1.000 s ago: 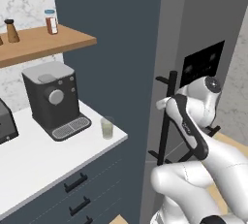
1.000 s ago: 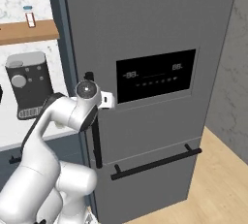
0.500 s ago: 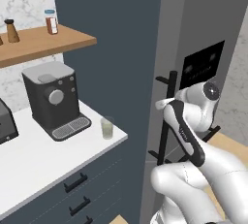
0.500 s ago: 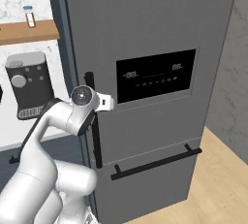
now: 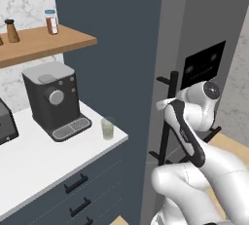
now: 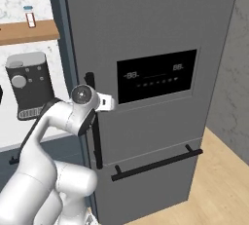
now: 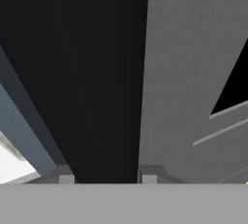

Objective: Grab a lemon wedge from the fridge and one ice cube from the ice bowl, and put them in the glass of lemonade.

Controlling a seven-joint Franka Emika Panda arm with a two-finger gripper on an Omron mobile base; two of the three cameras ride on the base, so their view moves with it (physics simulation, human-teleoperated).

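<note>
White arm (image 6: 53, 121) reaching from the base up to the fridge (image 6: 160, 34), hand at the upright black bar handle (image 6: 95, 126) on the door's left edge. Gripper (image 7: 107, 177) seen along its own axis: two finger tips (image 7: 66, 175) standing either side of a broad black band, apparently that handle; touching it or not, cannot tell. Grey door face just right of the band.

Fridge door shut, grey. Right of the upright handle, black display panel (image 6: 156, 75) with pale digits, too blurred to read. Below the panel, a second black bar handle (image 6: 155, 163) lying crosswise on the lower door.

Left of the fridge, white counter (image 5: 34, 163) with dark drawers beneath. Glass of lemonade (image 5: 107, 128) on that counter near its front corner, just beside a black coffee machine (image 5: 52, 100). Above, wooden shelf (image 5: 44, 41) bearing a brown shaker (image 5: 11, 30) and a white-labelled jar (image 5: 50, 21); label unreadable.
</note>
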